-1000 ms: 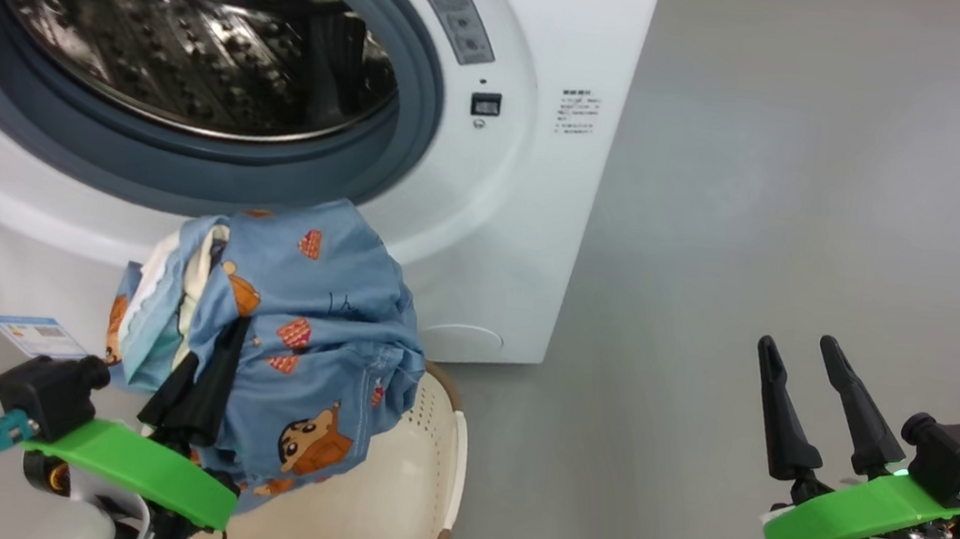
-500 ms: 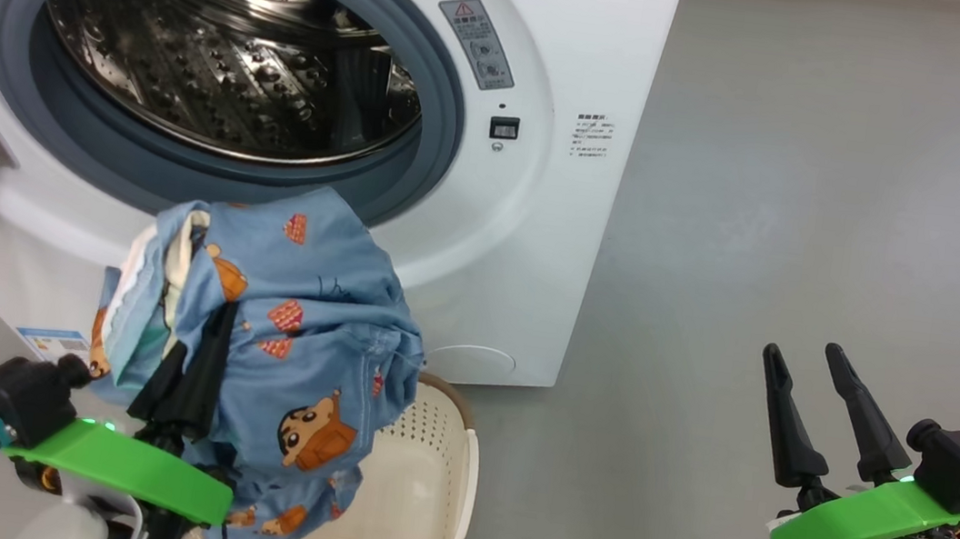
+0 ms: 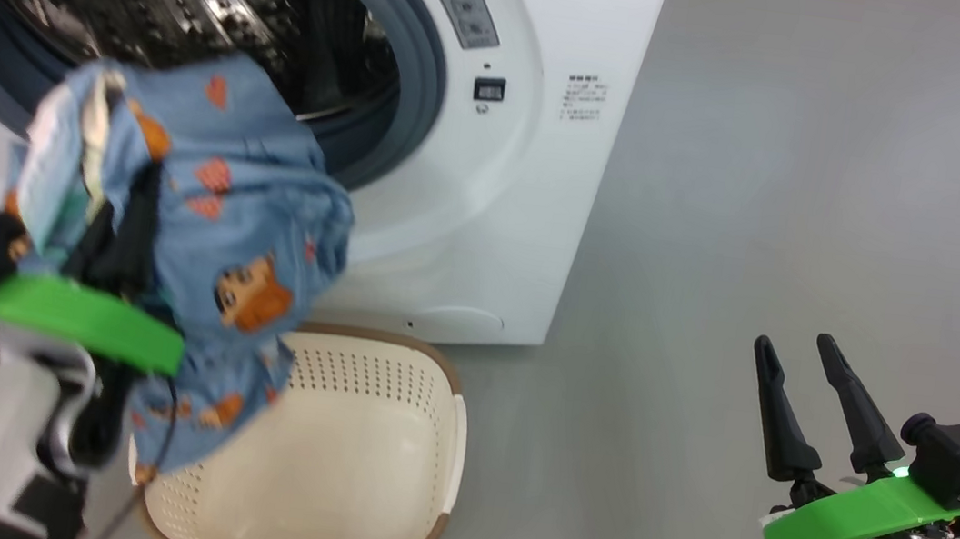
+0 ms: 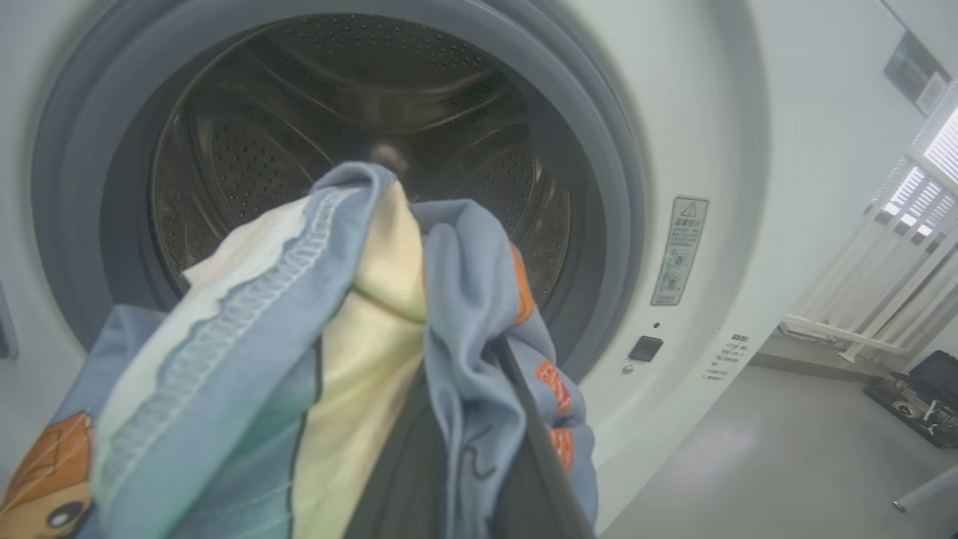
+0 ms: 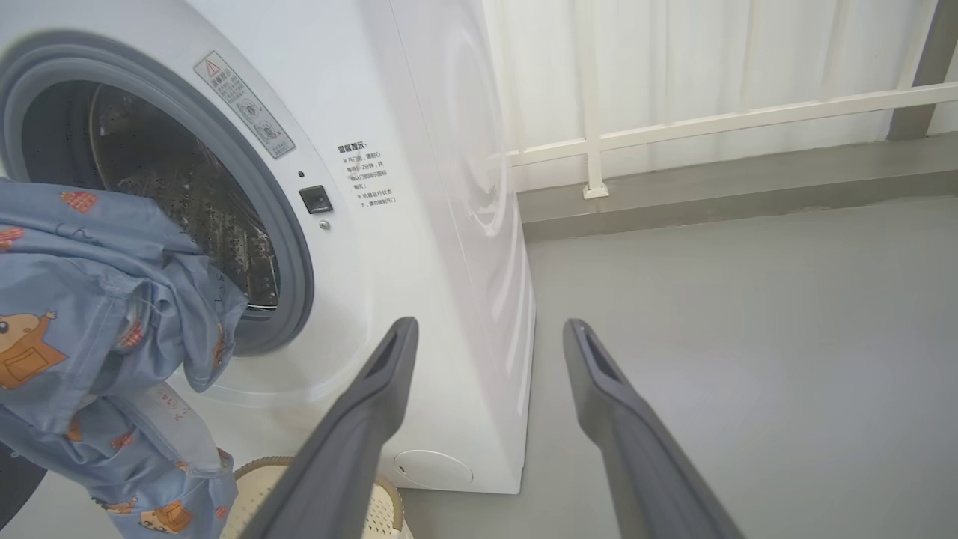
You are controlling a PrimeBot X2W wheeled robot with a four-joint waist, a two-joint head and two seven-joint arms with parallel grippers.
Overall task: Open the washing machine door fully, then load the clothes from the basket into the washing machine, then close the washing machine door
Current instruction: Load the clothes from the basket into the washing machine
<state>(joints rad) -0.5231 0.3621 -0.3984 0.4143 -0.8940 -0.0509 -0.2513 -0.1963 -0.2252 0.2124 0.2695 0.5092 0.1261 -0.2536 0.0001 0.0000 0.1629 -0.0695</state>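
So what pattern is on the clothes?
Orange-brown cartoon bears and red shapes on the light blue clothes, best in the right wrist view.

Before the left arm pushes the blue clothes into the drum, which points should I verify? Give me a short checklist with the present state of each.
1. The left gripper is shut on the clothes: ok.
2. The drum mouth of the washing machine is unobstructed: ok.
3. The clothes are lined up with the mouth, as the left wrist view shows: ok.
4. The clothes are past the gasket: not ok, they hang in front of it.
5. The lower hem is clear of the basket rim: cannot tell.
6. The right gripper is open, empty, apart from the machine: ok.
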